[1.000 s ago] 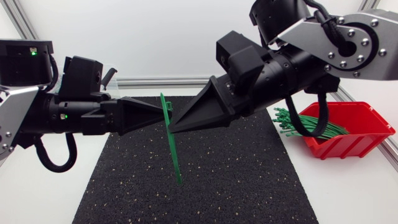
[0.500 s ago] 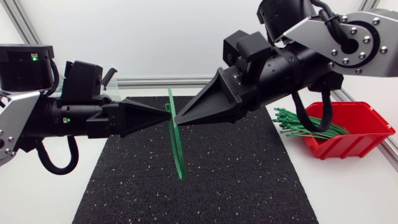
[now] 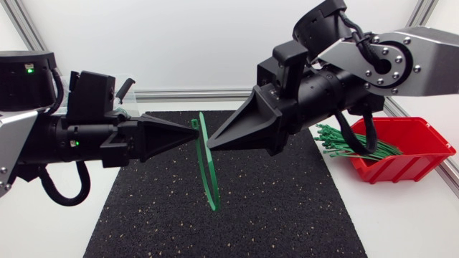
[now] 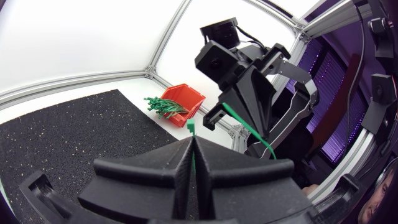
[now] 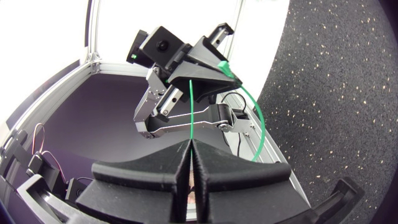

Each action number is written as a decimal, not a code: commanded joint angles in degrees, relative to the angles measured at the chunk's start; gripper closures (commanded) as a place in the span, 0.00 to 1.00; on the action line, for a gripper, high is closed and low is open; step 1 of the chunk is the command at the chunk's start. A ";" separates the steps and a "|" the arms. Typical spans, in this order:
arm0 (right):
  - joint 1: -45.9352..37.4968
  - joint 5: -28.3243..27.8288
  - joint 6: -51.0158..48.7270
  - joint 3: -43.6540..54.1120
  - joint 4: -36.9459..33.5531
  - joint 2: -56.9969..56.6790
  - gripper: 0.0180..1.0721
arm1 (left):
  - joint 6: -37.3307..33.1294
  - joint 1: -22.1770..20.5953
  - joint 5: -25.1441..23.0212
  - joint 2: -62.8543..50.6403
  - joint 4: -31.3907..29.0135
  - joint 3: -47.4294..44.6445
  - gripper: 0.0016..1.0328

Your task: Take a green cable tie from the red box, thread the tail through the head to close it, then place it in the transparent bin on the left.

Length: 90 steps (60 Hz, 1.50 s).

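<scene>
1. The threading step looks to be in hand; one green cable tie is out of the red box, where the rest of the bundle lies, well apart from both jaws.
2. The left gripper has its jaws pressed together on the tie, whose head pokes out just ahead of the tips; the right gripper is likewise clamped on the same tie, which runs out from between its fingers.
3. Between the two sets of jaws the tie bows into a narrow loop that hangs below them, over the black mat; I cannot tell whether the tail has entered the head.
4. Both arms are held roughly level and come in from opposite sides, the wedge fingers pointing at each other, tips just apart, the right one angled slightly downward.
5. Next, I judge, the tail must be lined up squarely with the head's slot and fed through; a small misalignment would make it slide past.
</scene>
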<state>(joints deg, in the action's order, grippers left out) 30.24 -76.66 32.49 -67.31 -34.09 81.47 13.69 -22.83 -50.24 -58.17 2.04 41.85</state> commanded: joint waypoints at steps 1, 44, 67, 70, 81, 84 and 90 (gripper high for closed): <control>-0.27 -0.77 3.11 1.74 0.25 1.41 0.95 | 0.46 -1.25 0.67 1.92 0.77 -1.24 0.96; 2.28 -3.23 8.99 3.50 -0.02 -0.79 0.95 | 0.90 -3.45 2.07 5.61 -0.02 -2.82 0.96; 0.87 -4.64 8.99 3.76 1.13 -1.84 0.95 | 1.07 -4.06 2.25 6.84 -0.64 -3.17 0.96; 0.96 -4.72 8.99 3.94 1.21 -1.67 0.95 | 1.07 -4.15 2.34 6.84 -0.64 -3.09 0.96; 1.75 -4.81 8.99 4.47 1.65 -1.05 0.95 | 1.07 -5.21 3.30 6.76 -0.64 -2.82 0.96; 1.93 -4.81 8.99 4.47 1.65 -0.96 0.95 | 0.98 -5.30 3.39 6.58 -0.55 -2.65 0.96; 2.28 -4.81 8.99 4.38 1.83 -0.88 0.95 | 1.07 -5.30 3.57 6.32 -0.55 -2.56 0.96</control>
<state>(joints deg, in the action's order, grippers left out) 31.97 -81.01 40.12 -64.20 -32.77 80.29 13.72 -27.83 -47.00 -52.10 1.37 40.10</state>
